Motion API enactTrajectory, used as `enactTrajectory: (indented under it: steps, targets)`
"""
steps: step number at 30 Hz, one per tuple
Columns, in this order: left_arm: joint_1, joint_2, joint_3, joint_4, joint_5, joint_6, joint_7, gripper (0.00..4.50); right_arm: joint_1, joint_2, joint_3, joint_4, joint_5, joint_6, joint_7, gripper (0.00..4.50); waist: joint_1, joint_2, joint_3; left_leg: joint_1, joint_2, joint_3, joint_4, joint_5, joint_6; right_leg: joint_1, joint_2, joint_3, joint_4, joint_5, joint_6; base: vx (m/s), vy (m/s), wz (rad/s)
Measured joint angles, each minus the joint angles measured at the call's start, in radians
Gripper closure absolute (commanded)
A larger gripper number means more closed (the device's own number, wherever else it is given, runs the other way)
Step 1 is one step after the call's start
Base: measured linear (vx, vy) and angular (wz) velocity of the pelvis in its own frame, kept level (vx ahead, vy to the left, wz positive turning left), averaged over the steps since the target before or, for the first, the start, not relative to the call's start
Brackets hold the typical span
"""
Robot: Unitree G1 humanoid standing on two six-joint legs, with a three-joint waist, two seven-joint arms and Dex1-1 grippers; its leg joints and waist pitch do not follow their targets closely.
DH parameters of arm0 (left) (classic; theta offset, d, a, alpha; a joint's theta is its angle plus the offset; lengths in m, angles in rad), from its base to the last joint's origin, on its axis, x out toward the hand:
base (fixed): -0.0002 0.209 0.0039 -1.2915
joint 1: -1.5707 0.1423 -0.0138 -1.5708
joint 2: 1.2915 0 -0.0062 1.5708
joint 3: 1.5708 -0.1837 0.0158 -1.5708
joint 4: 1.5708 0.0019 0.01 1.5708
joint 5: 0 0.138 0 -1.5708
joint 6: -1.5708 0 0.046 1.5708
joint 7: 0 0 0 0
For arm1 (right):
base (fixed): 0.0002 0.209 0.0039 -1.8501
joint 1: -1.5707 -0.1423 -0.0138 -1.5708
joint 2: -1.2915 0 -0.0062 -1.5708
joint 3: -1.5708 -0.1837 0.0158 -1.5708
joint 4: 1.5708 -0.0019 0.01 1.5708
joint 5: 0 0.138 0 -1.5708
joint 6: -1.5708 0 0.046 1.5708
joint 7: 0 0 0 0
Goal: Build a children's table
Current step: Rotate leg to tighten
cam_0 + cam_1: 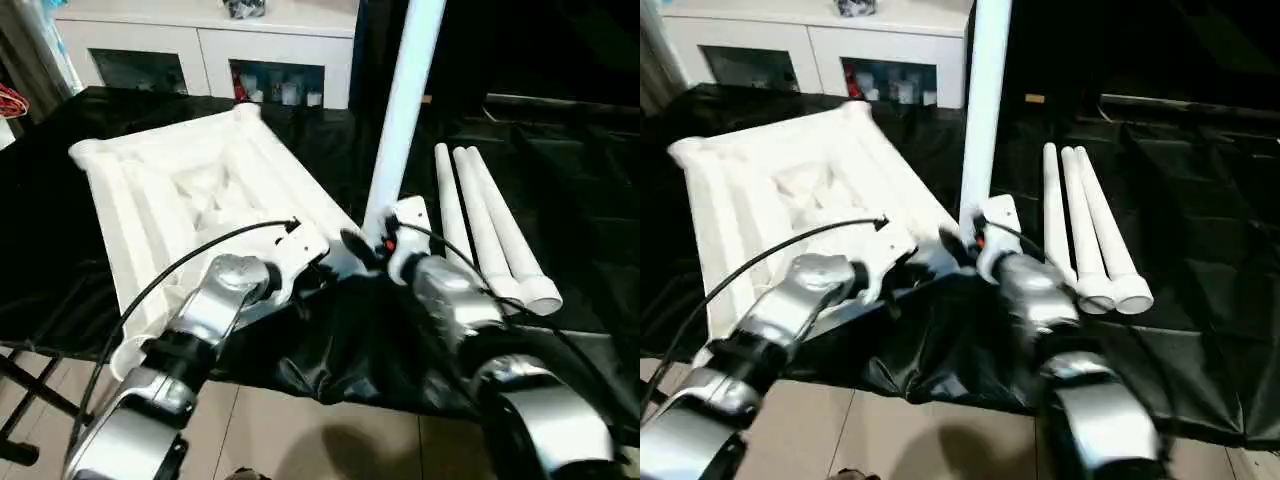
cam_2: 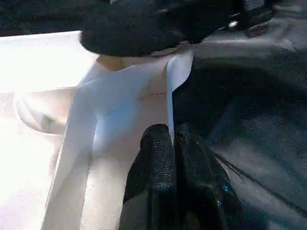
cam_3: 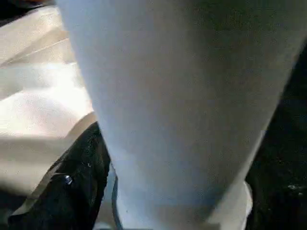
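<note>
Tabletop (image 1: pixel 200 190) lies upside down on crinkled black sheeting (image 1: pixel 560 160), ribbed underside up: white moulded plastic, square, with raised ribs and rounded corner sockets. One leg (image 1: pixel 400 120), a smooth white round tapered tube, stands near upright with its long axis vertical, tilted slightly, base down at the tabletop's near right corner and top running out of view. Your right gripper (image 1: pixel 372 243) sits at that base; in the right wrist view the leg (image 3: pixel 182 105) rises just ahead of a black finger (image 3: pixel 72 187), with the finger at its side. You cannot tell from these views whether those fingers are clamping it or standing off. Your left gripper (image 2: pixel 171 158) has its fingers pinched together on the thin edge of the tabletop rim (image 2: pixel 169 96), close beside the leg's base. Three spare legs (image 1: pixel 490 230) lie side by side, touching, well apart to the right of the right fingers, long axes running away from you, wider open ends nearest. White cabinet (image 1: pixel 210 40) with glass doors stands behind.
</note>
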Motion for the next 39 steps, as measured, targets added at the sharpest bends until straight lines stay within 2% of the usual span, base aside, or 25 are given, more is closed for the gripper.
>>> enactTrajectory:
  steps: [6,11,14,16,19,27,31,35,39]
  targets:
    - [0.032,0.05,-0.015,-0.04,-0.026,-0.031,-0.119,4.5,0.056,-0.096,0.056,-0.101,0.0,0.047,0.265,0.9,0.009,0.006,0.001,0.0,0.0,0.0,0.0,0.0,0.001,0.0,0.0,0.0,0.001,0.0,0.0,0.0,0.0,0.0]
    - [0.046,0.091,-0.025,-0.065,-0.052,-0.041,-0.213,4.5,0.07,-0.155,0.101,-0.158,0.003,0.08,0.431,0.9,0.011,0.007,0.002,0.0,0.0,0.0,0.0,0.0,0.001,0.0,0.0,-0.001,0.0,0.0,0.0,0.0,0.0,0.0]
    - [0.046,0.106,-0.027,-0.066,-0.053,-0.056,-0.244,4.5,0.07,-0.172,0.126,-0.176,-0.005,0.087,0.467,1.16,0.011,0.007,0.002,-0.001,0.0,0.0,0.0,0.0,0.001,0.0,0.0,-0.001,0.0,0.0,0.0,0.0,0.0,0.0]
    - [0.046,0.115,-0.03,-0.065,-0.052,-0.063,-0.258,4.5,0.07,-0.172,0.128,-0.177,-0.01,0.087,0.474,1.24,0.012,0.006,0.002,-0.001,0.0,0.0,0.0,0.0,0.001,0.0,0.0,-0.001,0.0,0.0,0.0,0.0,0.0,0.0]
    - [0.046,0.124,-0.031,-0.066,-0.053,-0.069,-0.269,4.5,0.073,-0.173,0.13,-0.185,-0.011,0.093,0.482,1.59,0.013,0.005,0.002,-0.001,0.0,0.001,0.0,0.0,0.001,0.0,0.0,-0.001,0.0,0.0,0.0,0.0,0.0,0.0]
    - [0.052,0.134,-0.03,-0.068,-0.057,-0.071,-0.289,4.5,0.097,-0.166,0.142,-0.219,-0.01,0.096,0.489,1.72,0.015,0.004,0.002,-0.001,0.001,0.001,0.0,0.0,0.001,0.0,0.0,0.0,0.0,0.0,0.0,0.0,0.0,0.0]
    - [0.052,0.112,-0.015,-0.063,-0.051,-0.047,-0.232,4.5,0.1,-0.135,0.126,-0.213,-0.022,0.089,0.393,1.73,0.01,0.003,0.001,0.0,0.0,0.001,0.0,0.0,0.001,0.0,0.0,0.0,0.0,0.0,0.0,0.0,0.0,0.0]
    - [0.031,0.038,0.016,-0.028,-0.03,0.012,-0.078,4.5,0.077,-0.039,0.057,-0.147,-0.033,0.087,0.087,1.73,-0.009,0.002,0.001,0.003,0.0,0.002,0.0,0.0,0.0,0.0,0.0,0.002,0.002,0.002,-0.002,0.0,0.0,0.0]
    - [-0.003,-0.019,0.026,0.016,-0.003,0.04,0.035,4.5,0.031,0.031,0.007,-0.079,-0.032,0.098,-0.129,1.74,-0.017,0.004,0.0,0.004,0.0,0.002,-0.001,0.0,0.0,0.0,0.0,0.001,0.002,0.002,-0.002,0.0,0.0,0.0]
